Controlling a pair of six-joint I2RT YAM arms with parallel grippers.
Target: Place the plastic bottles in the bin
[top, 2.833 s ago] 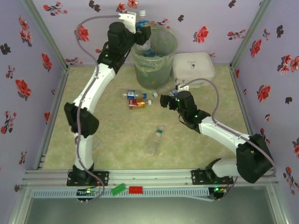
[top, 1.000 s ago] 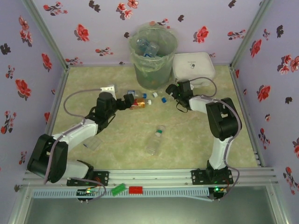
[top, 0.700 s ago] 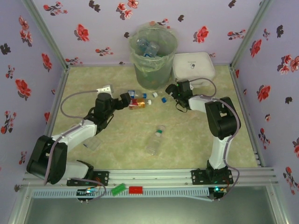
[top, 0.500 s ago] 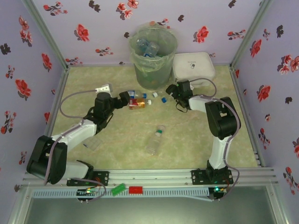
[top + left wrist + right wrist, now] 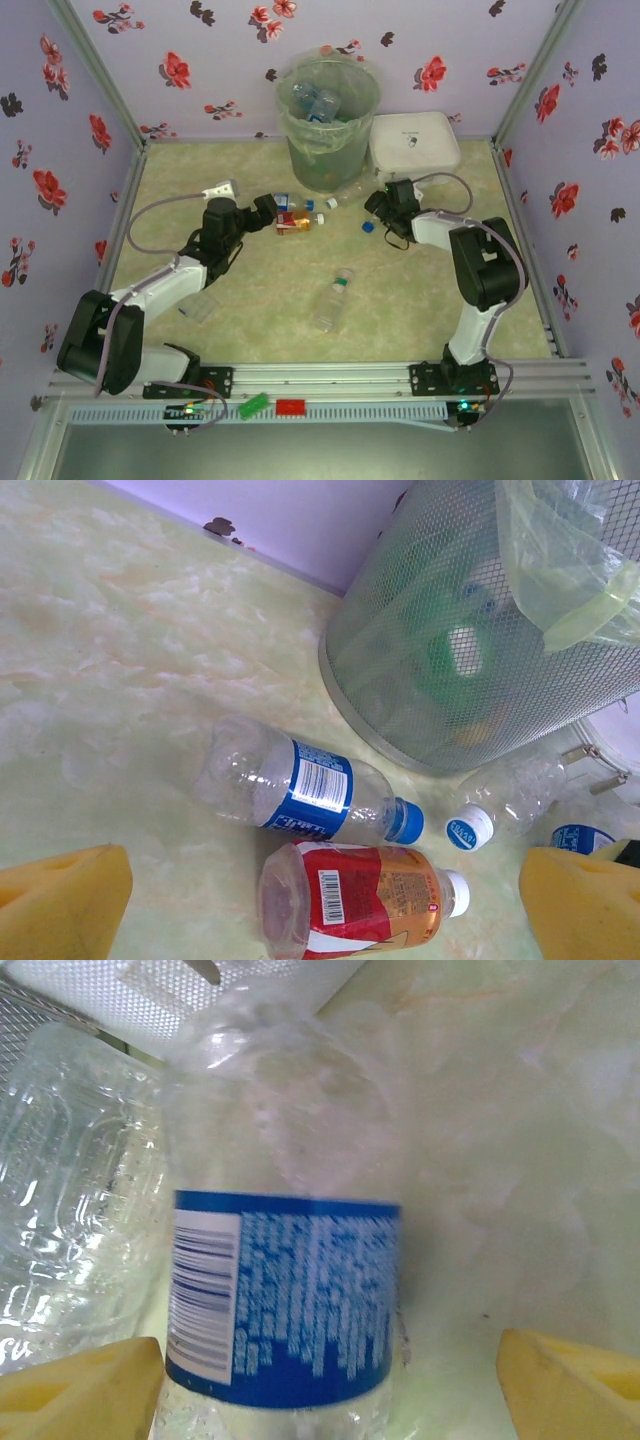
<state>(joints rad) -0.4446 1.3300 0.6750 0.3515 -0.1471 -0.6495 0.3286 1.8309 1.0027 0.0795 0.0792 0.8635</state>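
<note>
In the overhead view, the bin (image 5: 325, 150) stands at the upper middle against the back wall, with several bottles (image 5: 322, 102) already inside it. A white box (image 5: 415, 140) sits just right of it. More bottles lie on the worktop (image 5: 250, 290) below the bin, so both arms reach towards its foot. The left pincer (image 5: 266, 208) is beside a blue-labelled bottle (image 5: 283, 200) and a red-orange bottle (image 5: 295, 223). The right pincer (image 5: 377, 205) is next to a crumpled clear bottle (image 5: 347, 192). One lone bottle (image 5: 333, 300) lies lower centre, well apart from the rest.

In the left wrist view, the yellow pads (image 5: 60, 905) sit in the two bottom corners, spread wide with nothing between them pressed. This pincer is open and looks down on its targets. The blue-labelled bottle lies on its side mid-frame and the red-orange one is just below it, nearly touching. Both caps point right, towards the bin's mesh wall at upper right. The wide spread suits a bottle taken across its body, probably the red-orange one, which lies nearest the gap.

In the right wrist view, a second blue-labelled bottle (image 5: 285, 1290) fills the middle and runs lengthwise up the frame. A yellow pad (image 5: 85, 1400) is close by its left flank, and the other pad stands clear of it at lower right. This pincer is also open, straddling the bottle but not yet clamping it. The crumpled clear bottle lies close alongside at left, so closing may nudge it.
</note>
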